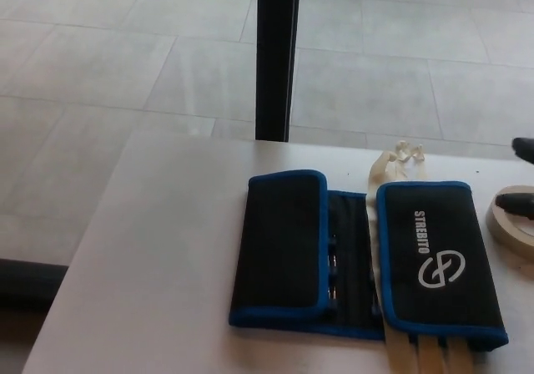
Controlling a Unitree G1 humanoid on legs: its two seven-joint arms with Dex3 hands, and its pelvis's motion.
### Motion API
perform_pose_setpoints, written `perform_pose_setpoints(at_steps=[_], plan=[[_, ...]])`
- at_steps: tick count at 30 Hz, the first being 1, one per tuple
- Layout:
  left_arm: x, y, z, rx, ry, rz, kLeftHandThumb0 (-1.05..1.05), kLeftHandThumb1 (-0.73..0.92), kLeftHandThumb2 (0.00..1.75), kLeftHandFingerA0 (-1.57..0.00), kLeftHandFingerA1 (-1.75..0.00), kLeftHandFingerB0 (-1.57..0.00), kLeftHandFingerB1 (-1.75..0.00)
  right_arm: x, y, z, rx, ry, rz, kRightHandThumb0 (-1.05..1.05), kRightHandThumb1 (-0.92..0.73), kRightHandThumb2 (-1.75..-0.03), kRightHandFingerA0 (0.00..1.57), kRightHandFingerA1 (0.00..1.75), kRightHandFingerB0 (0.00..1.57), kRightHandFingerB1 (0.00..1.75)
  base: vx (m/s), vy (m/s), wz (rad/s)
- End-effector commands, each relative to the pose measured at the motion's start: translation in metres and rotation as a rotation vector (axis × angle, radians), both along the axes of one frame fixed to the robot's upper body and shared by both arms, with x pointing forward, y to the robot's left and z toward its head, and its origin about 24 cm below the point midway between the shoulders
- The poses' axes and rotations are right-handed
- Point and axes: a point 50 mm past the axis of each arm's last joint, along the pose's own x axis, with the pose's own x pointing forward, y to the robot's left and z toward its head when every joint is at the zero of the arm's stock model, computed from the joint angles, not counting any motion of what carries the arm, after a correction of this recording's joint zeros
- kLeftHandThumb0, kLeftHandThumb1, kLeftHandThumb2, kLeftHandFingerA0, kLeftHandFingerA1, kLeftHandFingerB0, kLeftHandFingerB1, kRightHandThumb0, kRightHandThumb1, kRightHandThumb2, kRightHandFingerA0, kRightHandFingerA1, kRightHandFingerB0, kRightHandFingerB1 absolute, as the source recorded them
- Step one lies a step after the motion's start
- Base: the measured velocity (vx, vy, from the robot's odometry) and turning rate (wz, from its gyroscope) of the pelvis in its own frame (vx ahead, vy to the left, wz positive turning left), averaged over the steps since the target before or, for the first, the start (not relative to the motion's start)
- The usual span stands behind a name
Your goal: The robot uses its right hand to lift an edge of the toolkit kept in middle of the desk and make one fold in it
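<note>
The black toolkit (279, 245) with blue trim lies flat on the white desk (158, 257). Its left flap is folded inward. Its right flap (434, 257) is folded inward too, with a white logo facing up. Between the flaps a narrow strip of tool pockets (349, 257) shows. Cream straps (399, 159) stick out at the far end, and more poke out at the near end. Only two black fingertips of my right hand (517, 202) show at the right edge, apart from each other, holding nothing and clear of the toolkit. My left hand does not show.
A roll of beige tape (511, 228) lies at the desk's right edge, partly under my right fingertips. A black post (277, 57) stands behind the desk's far edge, on a grey tiled floor (100, 65).
</note>
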Motion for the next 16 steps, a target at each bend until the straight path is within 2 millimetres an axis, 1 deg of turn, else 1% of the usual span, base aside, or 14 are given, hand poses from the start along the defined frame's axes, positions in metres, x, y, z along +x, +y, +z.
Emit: perform_pose_setpoints(at_steps=[1, 3, 5, 6, 7, 8, 9, 10, 11, 12, 13, 14, 15, 16], plan=[[-0.002, 0.011, 0.011, 0.026, -0.035, -0.003, -0.73, 0.89, 0.67, -0.34, -0.59, -0.30, -0.36, -0.119, -0.151, 0.134, 0.404, -0.452, -0.343, -0.76, -0.91, -0.67, 0.75, 0.77, 0.56, 0.58, 0.00, 0.000, 0.00], [-0.002, 0.011, 0.011, 0.011, -0.048, 0.015, -0.72, 0.88, 0.67, -0.33, -0.59, -0.29, -0.36, -0.139, -0.176, 0.116, 0.367, -0.410, -0.514, -0.75, -0.91, -0.67, 0.69, 0.88, 0.56, 0.66, 0.00, 0.000, 0.00], [-0.003, 0.011, 0.011, 0.009, -0.046, 0.016, -0.72, 0.88, 0.67, -0.33, -0.59, -0.29, -0.36, -0.145, -0.183, 0.110, 0.366, -0.403, -0.562, -0.75, -0.91, -0.67, 0.69, 0.88, 0.56, 0.66, 0.00, 0.000, 0.00], [-0.005, 0.011, 0.012, 0.027, -0.039, 0.015, -0.72, 0.88, 0.66, -0.36, -0.59, -0.31, -0.36, -0.166, -0.199, 0.084, 0.358, -0.354, -0.705, -0.74, -0.92, -0.70, 0.65, 0.92, 0.47, 0.69, 0.00, 0.000, 0.00], [-0.006, 0.011, 0.012, 0.018, -0.051, 0.009, -0.71, 0.89, 0.67, -0.33, -0.60, -0.29, -0.36, -0.176, -0.204, 0.073, 0.336, -0.337, -0.763, -0.71, -0.92, -0.69, 0.65, 0.96, 0.44, 0.71, 0.00, 0.000, 0.00], [-0.006, 0.011, 0.012, 0.017, -0.051, 0.010, -0.71, 0.89, 0.67, -0.33, -0.60, -0.29, -0.36, -0.176, -0.204, 0.071, 0.334, -0.334, -0.768, -0.71, -0.92, -0.69, 0.65, 0.96, 0.44, 0.71, 0.00, 0.000, 0.00], [-0.008, 0.011, 0.011, 0.022, -0.036, 0.019, -0.74, 0.88, 0.67, -0.35, -0.58, -0.30, -0.35, -0.196, -0.215, 0.046, 0.371, -0.328, -0.893, -0.72, -0.92, -0.67, 0.56, 1.02, 0.36, 0.74, 0.00, 0.000, 0.00], [-0.007, 0.011, 0.011, 0.029, -0.030, 0.024, -0.73, 0.88, 0.67, -0.36, -0.59, -0.32, -0.35, -0.211, -0.221, 0.027, 0.381, -0.319, -0.975, -0.72, -0.92, -0.69, 0.52, 1.09, 0.29, 0.74, 0.00, 0.000, 0.00], [-0.007, 0.011, 0.011, 0.030, -0.032, 0.026, -0.73, 0.88, 0.67, -0.36, -0.59, -0.32, -0.35, -0.212, -0.221, 0.024, 0.381, -0.318, -0.985, -0.72, -0.92, -0.69, 0.52, 1.09, 0.29, 0.74, 0.00, 0.000, 0.00], [-0.006, 0.012, 0.010, 0.030, -0.030, 0.023, -0.72, 0.89, 0.67, -0.36, -0.55, -0.30, -0.32, -0.223, -0.227, 0.009, 0.394, -0.313, -1.070, -0.71, -0.92, -0.68, 0.45, 1.00, 0.25, 0.66, 0.00, 0.000, 0.00], [-0.006, 0.012, 0.010, 0.030, -0.029, 0.022, -0.72, 0.89, 0.67, -0.36, -0.55, -0.30, -0.32, -0.228, -0.229, 0.003, 0.399, -0.310, -1.106, -0.71, -0.92, -0.68, 0.45, 1.00, 0.25, 0.66, 0.00, 0.000, 0.00], [-0.007, 0.012, 0.010, 0.032, -0.023, 0.020, -0.74, 0.88, 0.67, -0.36, -0.54, -0.31, -0.32, -0.234, -0.234, -0.004, 0.434, -0.326, -1.180, -0.70, -0.88, -0.67, 0.58, 0.98, 0.34, 0.65, 0.00, 0.000, 0.00], [-0.007, 0.011, 0.009, 0.036, -0.013, 0.019, -0.74, 0.88, 0.67, -0.37, -0.54, -0.31, -0.32, -0.241, -0.238, -0.013, 0.447, -0.314, -1.242, -0.69, -0.91, -0.67, 0.52, 0.99, 0.31, 0.65, 0.00, 0.000, 0.00], [-0.007, 0.011, 0.009, 0.036, -0.013, 0.019, -0.74, 0.88, 0.67, -0.37, -0.54, -0.31, -0.32, -0.241, -0.238, -0.013, 0.447, -0.314, -1.242, -0.69, -0.91, -0.67, 0.52, 0.99, 0.31, 0.65, 0.00, 0.000, 0.00]])
